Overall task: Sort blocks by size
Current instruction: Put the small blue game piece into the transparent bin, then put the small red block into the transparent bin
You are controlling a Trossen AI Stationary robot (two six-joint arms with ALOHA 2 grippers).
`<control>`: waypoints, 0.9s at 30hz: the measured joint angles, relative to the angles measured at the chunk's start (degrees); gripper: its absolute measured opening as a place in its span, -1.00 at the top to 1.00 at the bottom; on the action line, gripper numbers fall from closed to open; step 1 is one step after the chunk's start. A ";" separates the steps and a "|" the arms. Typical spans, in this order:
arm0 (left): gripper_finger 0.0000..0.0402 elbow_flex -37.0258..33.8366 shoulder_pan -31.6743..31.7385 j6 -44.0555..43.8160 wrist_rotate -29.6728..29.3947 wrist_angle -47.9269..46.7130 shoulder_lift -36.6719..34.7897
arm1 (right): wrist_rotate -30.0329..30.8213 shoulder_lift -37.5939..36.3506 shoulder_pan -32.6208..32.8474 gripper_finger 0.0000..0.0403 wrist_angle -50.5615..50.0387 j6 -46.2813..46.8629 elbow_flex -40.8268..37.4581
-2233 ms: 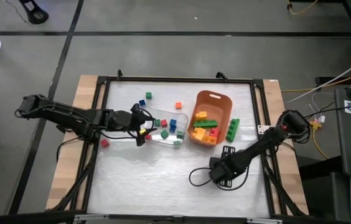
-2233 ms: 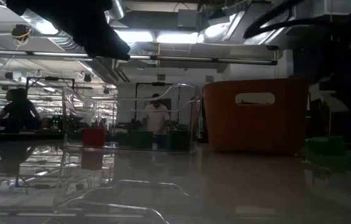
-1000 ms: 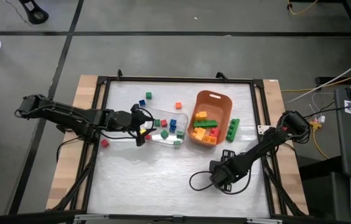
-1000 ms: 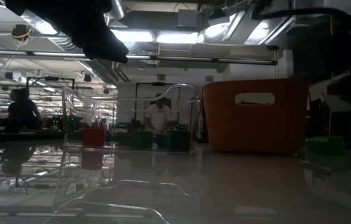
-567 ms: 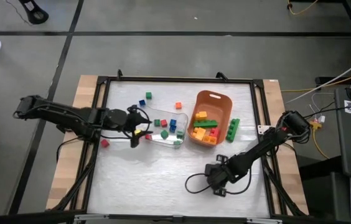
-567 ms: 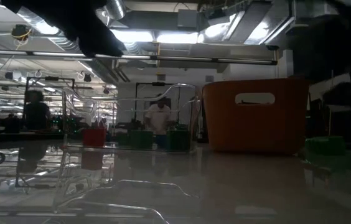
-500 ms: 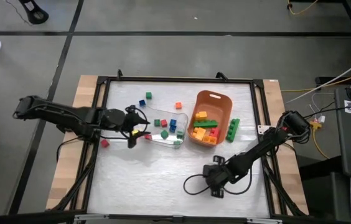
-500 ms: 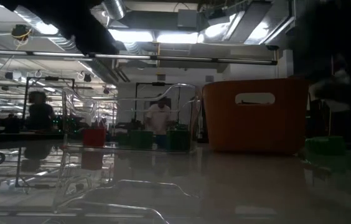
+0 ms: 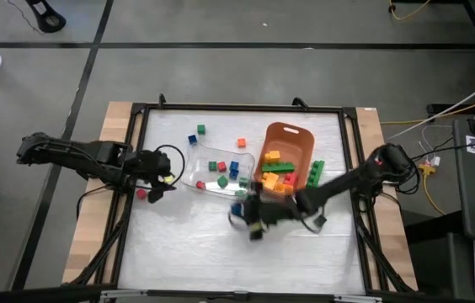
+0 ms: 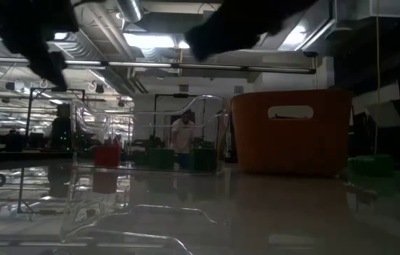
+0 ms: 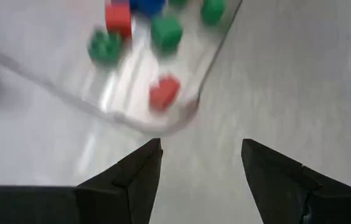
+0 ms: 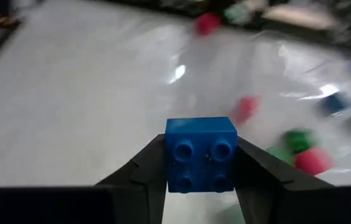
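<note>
My right gripper (image 9: 246, 215) is shut on a blue four-stud brick (image 12: 200, 152) above the table, just near of the clear tray (image 9: 189, 171). The tray holds small red, green and blue cubes (image 11: 164, 92). My left gripper (image 9: 160, 174) is open and empty, off the tray's left end; its fingers (image 11: 139, 171) stand before the tray's corner. The orange bin (image 9: 298, 135) holds yellow, green, red and orange bricks. A long green brick (image 9: 315, 175) lies on the table right of the bin. My right gripper pinches the blue brick's two opposite side faces (image 12: 170, 155) between its two fingers, studs facing the wrist camera. The brick is lifted clear of the table.
Loose cubes lie on the table: green (image 9: 200, 129) and blue (image 9: 192, 140) far of the tray, orange-red (image 9: 242, 142) by the bin, red (image 9: 141, 194) near the left frame rail. The table's near half is open white surface. People show in the room behind (image 10: 182, 138).
My right gripper has swung from the table's near right toward the left and far side, ending just near of the tray. My left gripper has drawn back from the tray's left end toward the table's left edge.
</note>
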 joint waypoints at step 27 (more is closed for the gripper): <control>0.15 -0.07 0.02 -15.54 13.80 -19.46 11.31 | -18.60 0.00 -22.39 -0.23 4.42 -0.54 0.02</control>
